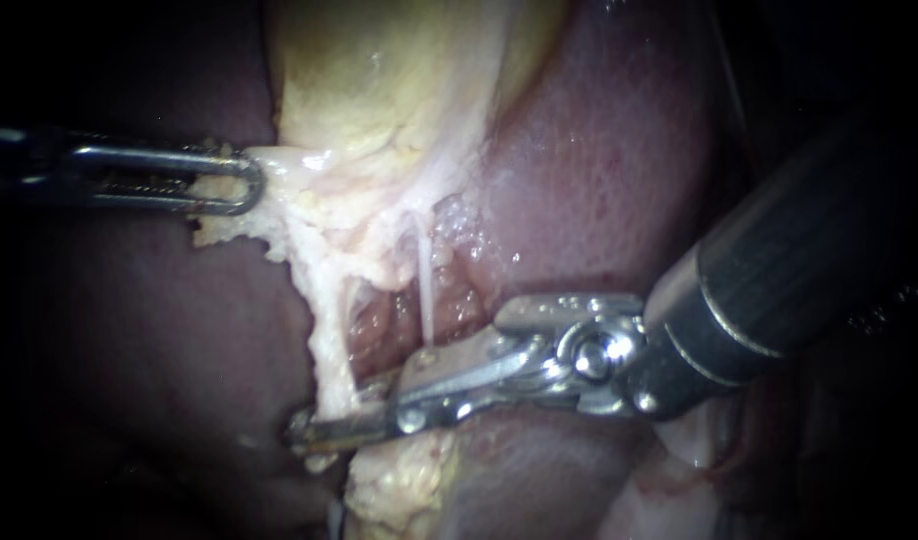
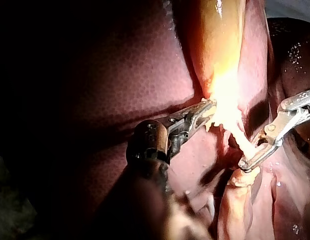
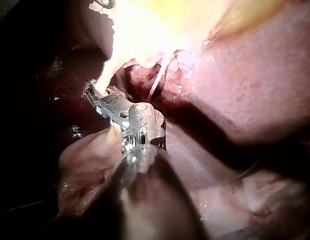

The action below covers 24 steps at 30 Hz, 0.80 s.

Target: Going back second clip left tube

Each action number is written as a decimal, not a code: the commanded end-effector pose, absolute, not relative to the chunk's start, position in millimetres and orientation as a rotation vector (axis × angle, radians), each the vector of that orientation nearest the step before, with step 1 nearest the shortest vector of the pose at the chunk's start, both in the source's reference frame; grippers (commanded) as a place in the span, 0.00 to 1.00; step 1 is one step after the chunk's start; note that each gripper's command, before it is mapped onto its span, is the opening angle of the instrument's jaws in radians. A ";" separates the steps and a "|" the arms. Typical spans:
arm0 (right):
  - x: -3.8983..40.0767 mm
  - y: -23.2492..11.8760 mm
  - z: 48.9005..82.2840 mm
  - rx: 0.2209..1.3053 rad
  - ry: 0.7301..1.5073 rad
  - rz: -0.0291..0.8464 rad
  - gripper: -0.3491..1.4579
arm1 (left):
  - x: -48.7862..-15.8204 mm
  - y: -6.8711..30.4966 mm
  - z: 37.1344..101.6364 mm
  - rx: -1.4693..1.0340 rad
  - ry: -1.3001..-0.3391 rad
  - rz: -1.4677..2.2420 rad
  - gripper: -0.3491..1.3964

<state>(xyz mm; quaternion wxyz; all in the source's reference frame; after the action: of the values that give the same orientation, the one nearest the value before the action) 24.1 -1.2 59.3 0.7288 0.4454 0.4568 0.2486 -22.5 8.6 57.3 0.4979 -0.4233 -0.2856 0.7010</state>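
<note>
The left instrument (image 2: 209,105) has its jaws clamped on pale tissue (image 2: 222,114) at the gallbladder's (image 2: 217,45) narrow end. Well below it, the right instrument (image 2: 247,163) meets a pale tube (image 2: 241,140), with dark liver (image 2: 120,65) all around.

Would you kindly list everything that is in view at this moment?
gallbladder: one, pale yellow, upper middle of the endoscope view.
liver: one, dark red, on both sides of the gallbladder.
fatty tissue: one fringe, cream, at the gallbladder's lower edge.
left tube: one, cream, running down from the fringe.
right tube: one, thin, white, beside it.
left instrument: one, silver, from the left, shut on the fatty tissue.
right instrument: one, silver tip on dark shaft, tip at the left tube's lower end.
</note>
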 end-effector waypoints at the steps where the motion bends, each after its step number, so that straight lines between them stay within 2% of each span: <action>1: 24.1 -1.2 59.4 0.982 1.010 0.549 0.00 | -22.5 8.5 57.3 -1.025 -0.691 1.697 0.00; 2: 24.1 -1.1 59.5 0.987 1.018 0.549 0.03 | -22.5 8.5 57.3 -1.025 -0.691 1.697 0.00; 5: 24.1 -1.0 60.0 0.970 1.070 0.505 0.35 | -22.5 8.5 57.3 -1.025 -0.691 1.697 0.00; 6: 24.2 -1.0 60.2 0.972 1.084 0.508 0.43 | -22.5 8.5 57.3 -1.025 -0.691 1.697 0.00; 10: 24.2 -1.2 60.8 0.978 1.125 0.514 0.46 | -22.5 8.5 57.3 -1.025 -0.691 1.697 0.00; 15: 24.4 -0.9 62.3 0.957 1.137 0.496 0.47 | -22.5 8.5 57.3 -1.025 -0.691 1.697 0.00; 19: 24.5 -0.5 64.8 0.876 1.163 0.460 0.47 | -22.5 8.5 57.3 -1.025 -0.691 1.697 0.00; 24: 24.3 0.8 67.4 0.802 1.174 0.465 0.47 | -22.5 8.5 57.3 -1.025 -0.691 1.697 0.00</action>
<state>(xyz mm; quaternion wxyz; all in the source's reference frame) 24.1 1.1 67.8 0.7344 0.3609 0.5347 0.2110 -22.5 8.5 57.3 0.4983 -0.4232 -0.2853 0.7008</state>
